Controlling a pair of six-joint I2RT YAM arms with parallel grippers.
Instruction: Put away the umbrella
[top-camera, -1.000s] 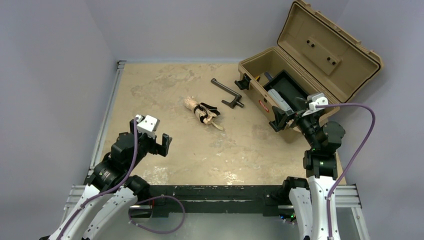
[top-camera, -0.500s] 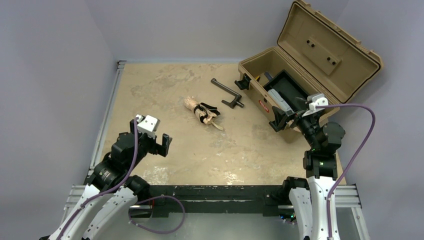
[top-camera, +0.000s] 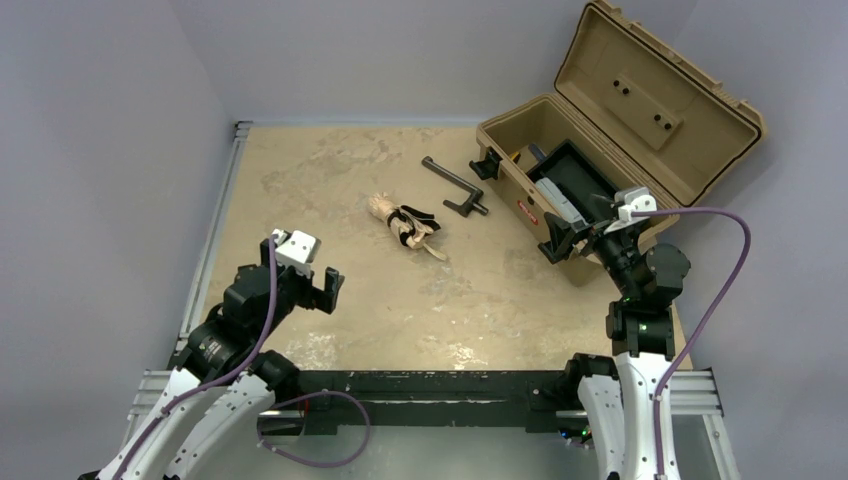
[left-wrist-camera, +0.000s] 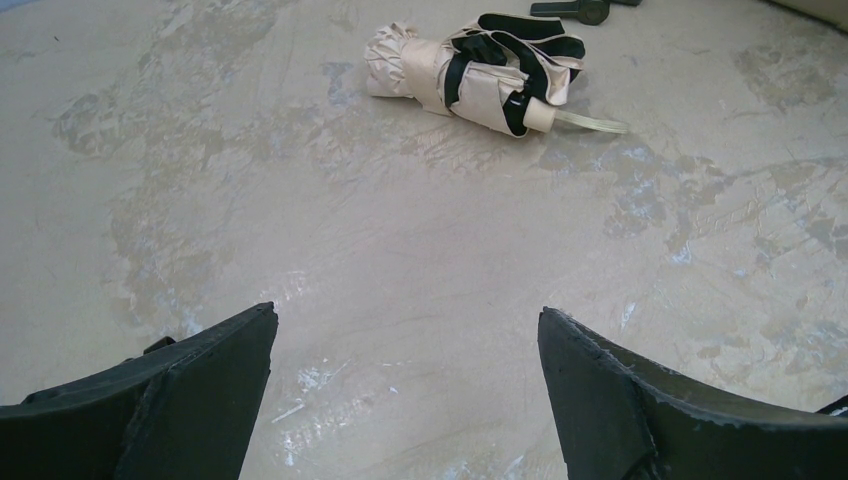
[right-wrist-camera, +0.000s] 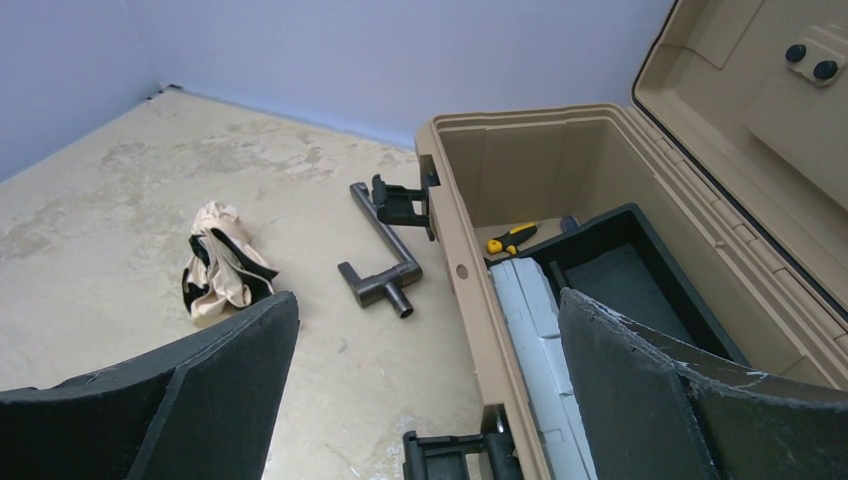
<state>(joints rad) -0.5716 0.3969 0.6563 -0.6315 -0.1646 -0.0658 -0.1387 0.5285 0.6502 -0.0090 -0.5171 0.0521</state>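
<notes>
The folded beige umbrella with its black strap lies on the table's middle. It also shows in the left wrist view and in the right wrist view. My left gripper is open and empty, hovering near the table's left front, well short of the umbrella. My right gripper is open and empty, over the near wall of the open tan case. The case's lid stands up behind it.
A dark metal L-shaped bar lies between the umbrella and the case, also seen in the right wrist view. Inside the case are a black tray, a grey-white block and a yellow-handled tool. Grey walls enclose the table.
</notes>
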